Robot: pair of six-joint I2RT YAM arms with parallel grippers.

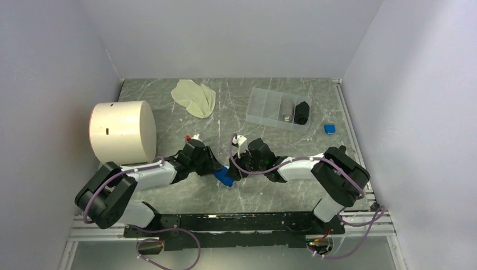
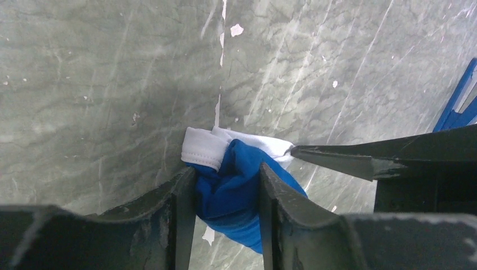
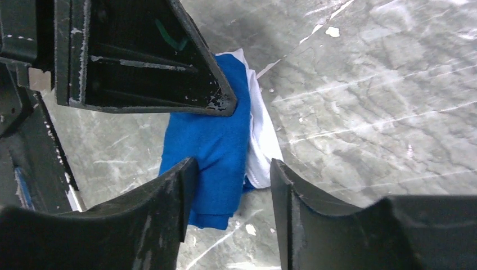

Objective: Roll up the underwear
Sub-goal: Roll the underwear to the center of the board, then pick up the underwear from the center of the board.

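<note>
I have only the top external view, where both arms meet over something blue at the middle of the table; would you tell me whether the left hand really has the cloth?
Observer: Yes. In the left wrist view the blue underwear is bunched between the left hand, and both of its fingers press against it.
Operator: Thank you. Is the right hand gripping it too?
Observer: No. In the right wrist view the right hand stands open around the bundle, and bare table shows between the cloth and one finger.
Operator: Is any trim showing?
Observer: Yes, the white edging is folded over at the bundle's far end.
</note>
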